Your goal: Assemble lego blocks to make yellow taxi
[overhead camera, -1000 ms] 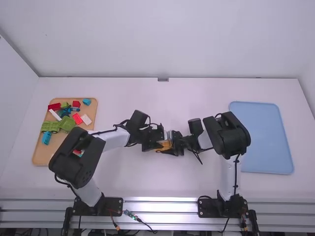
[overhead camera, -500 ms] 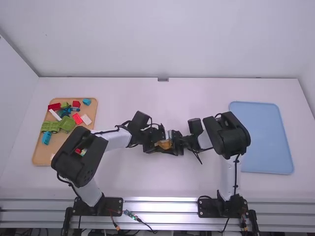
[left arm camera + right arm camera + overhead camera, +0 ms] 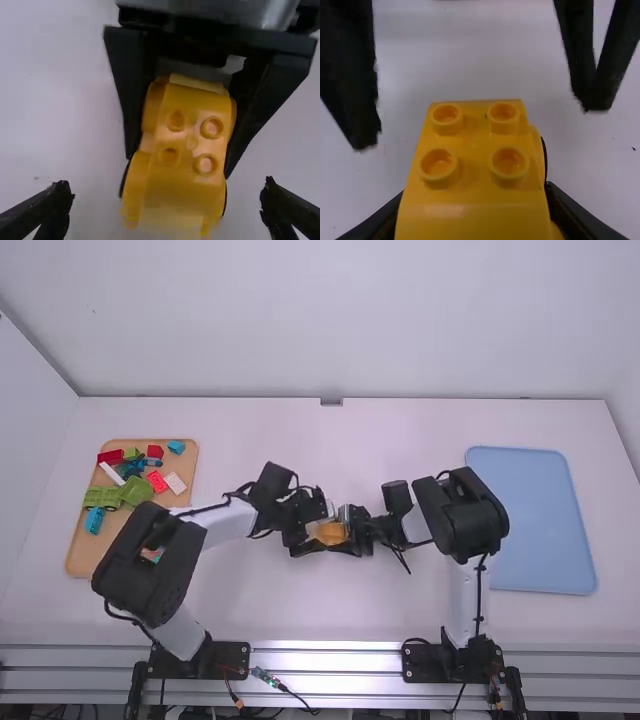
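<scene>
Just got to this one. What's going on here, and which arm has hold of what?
The right arm's claw holds a studded yellow lego piece between its fingers, over the middle of the white table. The left arm's claw is right by it, fingers spread wide and not touching the piece. It looks like part of the yellow taxi build, though I can't tell how complete it is. More lego blocks sit on the tan tray at left.

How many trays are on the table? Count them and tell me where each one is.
2. The tan tray, with loose blocks on it, lies at the robot's left; the blue tray lies at the robot's right.
</scene>
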